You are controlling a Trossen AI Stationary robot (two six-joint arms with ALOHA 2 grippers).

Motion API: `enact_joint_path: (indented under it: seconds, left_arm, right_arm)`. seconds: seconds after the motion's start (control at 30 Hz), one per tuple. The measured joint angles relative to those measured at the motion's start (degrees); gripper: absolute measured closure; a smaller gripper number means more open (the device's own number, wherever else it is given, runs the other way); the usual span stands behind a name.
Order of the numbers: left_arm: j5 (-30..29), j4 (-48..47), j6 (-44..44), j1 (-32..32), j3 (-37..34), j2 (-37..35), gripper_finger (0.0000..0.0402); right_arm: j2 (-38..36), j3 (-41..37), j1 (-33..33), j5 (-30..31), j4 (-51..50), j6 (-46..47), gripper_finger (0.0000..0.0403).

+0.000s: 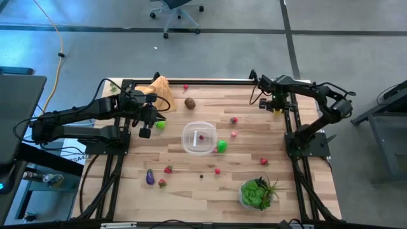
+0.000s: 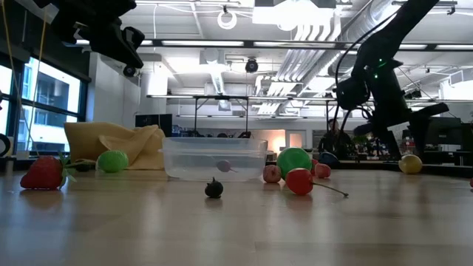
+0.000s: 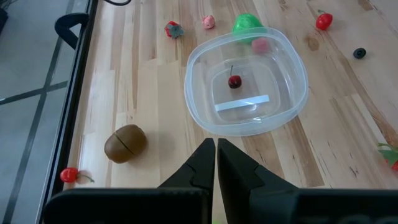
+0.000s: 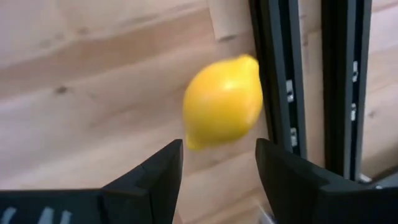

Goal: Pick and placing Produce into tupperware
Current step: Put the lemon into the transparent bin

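Pick step: right gripper, jaws spread and empty, hangs over the yellow toy lemon by the table's right rail. Next: drop, pinch lemon, carry to the square clear plastic tub mid-table, one cherry inside. Left gripper pinched shut, empty, near tub.

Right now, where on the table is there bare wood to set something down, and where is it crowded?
Bare wood: between the purple eggplant and the leafy plant along the near edge, and between the kiwi and the right gripper over the lemon. Crowded: around the tupperware, with the green lime and red berries close by.
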Motion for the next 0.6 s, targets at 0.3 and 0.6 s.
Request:
enact_joint_path:
  seconds: [0.3, 0.6]
  left_arm:
    - [0.0, 0.0, 0.0, 0.0, 0.0, 0.0, 0.0392]
    - [0.0, 0.0, 0.0, 0.0, 0.0, 0.0, 0.0392]
  right_arm:
    - [0.0, 0.0, 0.0, 4.1, 3.1, 3.8, 0.0208]
    - [0.0, 0.0, 0.0, 5.5, 3.2, 5.5, 0.0208]
